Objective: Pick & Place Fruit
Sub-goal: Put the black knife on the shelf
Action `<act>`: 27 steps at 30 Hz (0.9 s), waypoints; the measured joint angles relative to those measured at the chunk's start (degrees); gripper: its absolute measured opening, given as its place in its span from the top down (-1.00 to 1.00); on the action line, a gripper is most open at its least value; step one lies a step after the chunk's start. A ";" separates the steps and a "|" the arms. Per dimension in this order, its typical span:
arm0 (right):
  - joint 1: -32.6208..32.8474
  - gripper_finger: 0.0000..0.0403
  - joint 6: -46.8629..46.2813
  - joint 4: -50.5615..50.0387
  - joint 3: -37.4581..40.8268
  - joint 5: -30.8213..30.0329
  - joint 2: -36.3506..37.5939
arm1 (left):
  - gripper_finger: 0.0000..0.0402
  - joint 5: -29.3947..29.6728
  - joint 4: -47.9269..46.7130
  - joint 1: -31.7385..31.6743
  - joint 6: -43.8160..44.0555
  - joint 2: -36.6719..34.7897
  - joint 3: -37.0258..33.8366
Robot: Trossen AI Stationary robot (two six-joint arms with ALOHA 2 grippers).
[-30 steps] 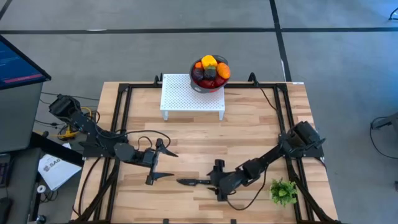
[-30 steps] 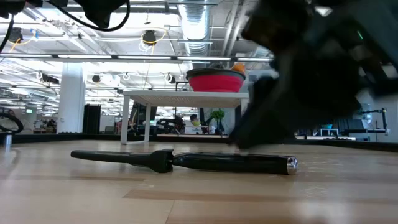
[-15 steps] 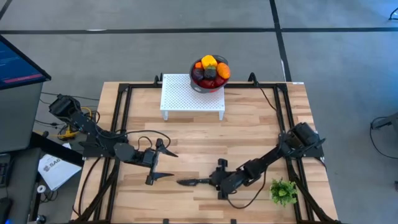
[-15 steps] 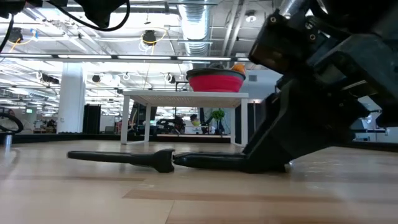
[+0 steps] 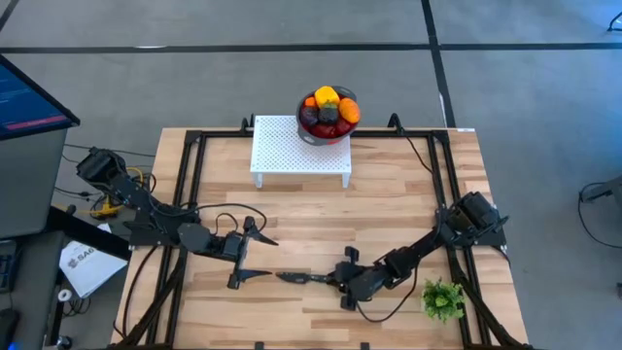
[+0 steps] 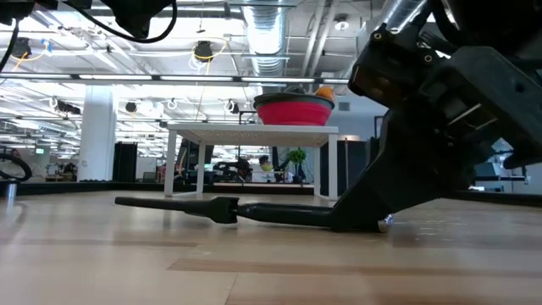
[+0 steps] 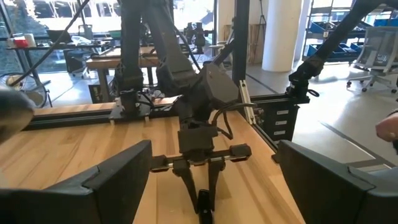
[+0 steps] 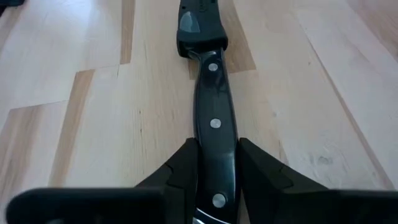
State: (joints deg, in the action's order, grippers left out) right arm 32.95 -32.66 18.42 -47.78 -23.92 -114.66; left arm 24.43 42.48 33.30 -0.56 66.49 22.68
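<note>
The fruit (image 5: 328, 109) is heaped in a red bowl (image 6: 293, 108) on a white perforated stand (image 5: 292, 151) at the table's far edge. No gripper touches it. A black-handled knife (image 5: 303, 278) lies on the wood near the front middle, with its blade toward the left. My right gripper (image 5: 342, 281) is low at the knife's handle end and shut on it. My left gripper (image 5: 245, 255) hovers open just left of the blade tip, with nothing between its wide fingers (image 7: 118, 180). My right gripper pinches the knife's handle (image 8: 216, 163) between its two fingers (image 8: 183, 168), near the handle's free end. The fingers come from the table's right, slanting down, and lie along the handle. The knife lies on the table with its blade (image 6: 161, 204) pointing left.
A green plant sprig (image 5: 442, 299) lies at the front right corner beside my right arm. Black frame rails (image 5: 190, 185) run along the table's left, right and far sides. Bare wood lies between the stand and the two grippers.
My right gripper has sunk onto the knife's handle and shut on it. The knife has slid a little toward the table's far edge, and its blade tip has swung slightly toward the far edge.
</note>
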 joint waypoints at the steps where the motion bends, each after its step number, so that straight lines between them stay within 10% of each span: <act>1: 0.00 0.56 0.58 1.10 0.21 -0.38 -0.11 | -0.70 0.00 0.00 0.00 0.00 -0.01 0.00; 12: 2.08 0.56 2.93 7.22 7.70 -1.58 7.12 | -0.70 -0.21 0.07 0.00 0.00 -0.60 0.00; 20: 6.48 0.52 12.37 46.87 20.63 -1.99 12.95 | -0.70 -3.15 -0.10 0.02 -0.96 -0.66 0.02; 27: 4.25 0.53 34.71 71.25 18.09 9.37 9.61 | -0.70 -8.97 5.93 -0.28 -4.71 2.92 0.04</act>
State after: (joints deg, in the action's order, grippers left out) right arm 37.20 2.05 89.67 -29.70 -14.55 -105.06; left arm 15.46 48.41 33.01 -5.27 69.40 22.72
